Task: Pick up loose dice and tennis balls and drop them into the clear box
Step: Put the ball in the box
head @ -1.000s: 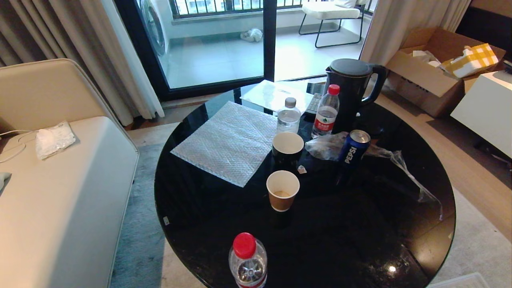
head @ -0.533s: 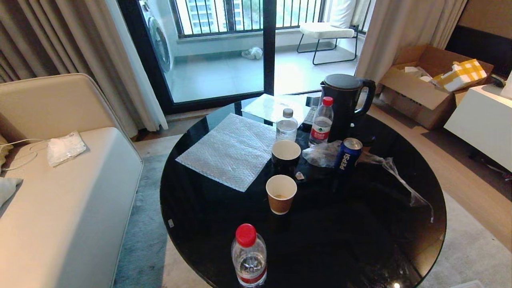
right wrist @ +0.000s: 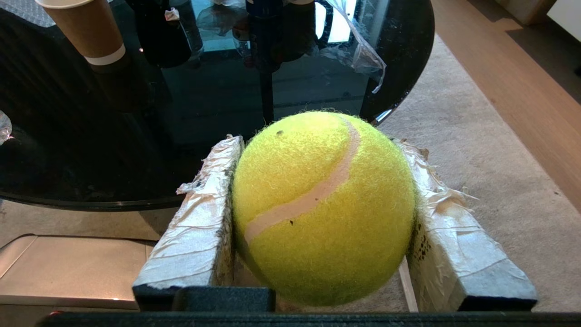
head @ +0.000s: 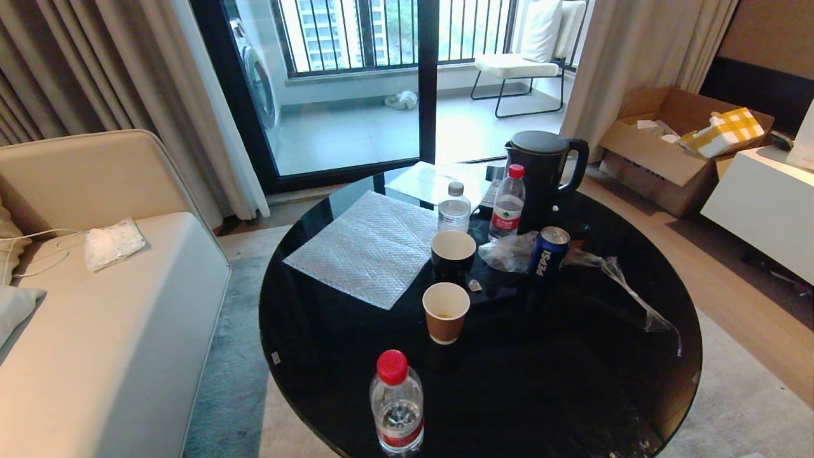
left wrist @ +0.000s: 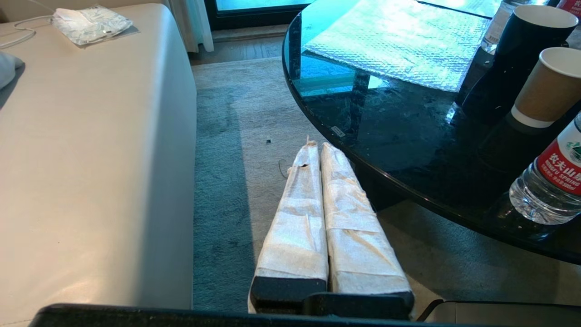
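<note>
White "PEPSI" lettering runs up the blue aluminium drinks can (head: 548, 256). Beside the left gripper (left wrist: 318, 146), the clear plastic water bottle's red label (left wrist: 562, 164) reads "NONGFU SPRING".

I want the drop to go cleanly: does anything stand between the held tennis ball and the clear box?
Cannot be judged: the right gripper holds the tennis ball beside the black table, but the clear box shows in no view.

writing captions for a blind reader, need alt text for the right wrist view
The right gripper holds a yellow-green tennis ball between its tape-wrapped fingers, beside the edge of a round black glass table. A brown paper cup stands on the table, with carpet below.
</note>
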Motion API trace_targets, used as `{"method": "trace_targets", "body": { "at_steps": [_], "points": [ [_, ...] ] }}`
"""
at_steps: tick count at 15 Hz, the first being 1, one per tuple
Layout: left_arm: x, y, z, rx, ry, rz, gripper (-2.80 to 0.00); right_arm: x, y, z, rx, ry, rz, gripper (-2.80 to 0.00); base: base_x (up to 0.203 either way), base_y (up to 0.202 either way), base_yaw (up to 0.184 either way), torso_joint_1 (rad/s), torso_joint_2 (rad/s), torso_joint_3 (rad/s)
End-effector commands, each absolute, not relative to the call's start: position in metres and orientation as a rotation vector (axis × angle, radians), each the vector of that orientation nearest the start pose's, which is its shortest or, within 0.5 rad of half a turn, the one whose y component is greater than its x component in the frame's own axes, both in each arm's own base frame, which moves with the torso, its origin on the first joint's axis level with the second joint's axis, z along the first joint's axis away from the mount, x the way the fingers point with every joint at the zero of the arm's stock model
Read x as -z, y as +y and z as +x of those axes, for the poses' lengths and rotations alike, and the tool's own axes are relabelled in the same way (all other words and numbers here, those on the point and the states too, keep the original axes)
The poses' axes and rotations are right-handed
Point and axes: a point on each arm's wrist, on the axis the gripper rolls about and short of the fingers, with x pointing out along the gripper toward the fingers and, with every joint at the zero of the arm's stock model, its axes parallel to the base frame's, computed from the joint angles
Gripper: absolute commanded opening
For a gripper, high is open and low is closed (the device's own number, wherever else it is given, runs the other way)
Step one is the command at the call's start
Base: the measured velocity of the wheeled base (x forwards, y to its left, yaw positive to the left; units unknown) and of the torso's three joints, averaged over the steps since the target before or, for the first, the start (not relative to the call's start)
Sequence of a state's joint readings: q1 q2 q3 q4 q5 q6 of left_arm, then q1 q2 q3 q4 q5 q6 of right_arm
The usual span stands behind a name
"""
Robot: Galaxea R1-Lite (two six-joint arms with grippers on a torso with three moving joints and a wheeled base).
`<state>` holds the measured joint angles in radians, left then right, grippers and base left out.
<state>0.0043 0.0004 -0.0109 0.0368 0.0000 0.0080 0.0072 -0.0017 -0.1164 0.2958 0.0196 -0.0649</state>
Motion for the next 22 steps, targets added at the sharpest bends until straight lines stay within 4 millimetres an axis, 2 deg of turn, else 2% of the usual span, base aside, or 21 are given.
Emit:
{"method": "trace_targets", "body": {
  "at_steps": [1, 17, 22],
  "points": [
    [-0.0747, -0.0001, -0.0236, -0.005, 0.027, 0.006, -2.80, -0.0768, 0.0002, -0.0344, -0.033, 0.180, -0.065, -2.80, 0.000, 0.000, 0.000, 0.000, 0.00, 0.000],
    [-0.0747, -0.0001, -0.0235, -0.005, 0.028, 0.006, -2.80, -0.0768, 0.0002, -0.0344, -0.035, 0.180, -0.066, -2.80, -0.175, 0.000, -0.001, 0.002, 0.00, 0.003],
    [-0.0747, -0.0001, -0.0235, -0.005, 0.028, 0.006, -2.80, -0.0768, 0.0002, -0.0344, -0.035, 0.180, -0.066, -2.80, -0.039, 0.000, 0.000, 0.000, 0.00, 0.002]
  ]
}}
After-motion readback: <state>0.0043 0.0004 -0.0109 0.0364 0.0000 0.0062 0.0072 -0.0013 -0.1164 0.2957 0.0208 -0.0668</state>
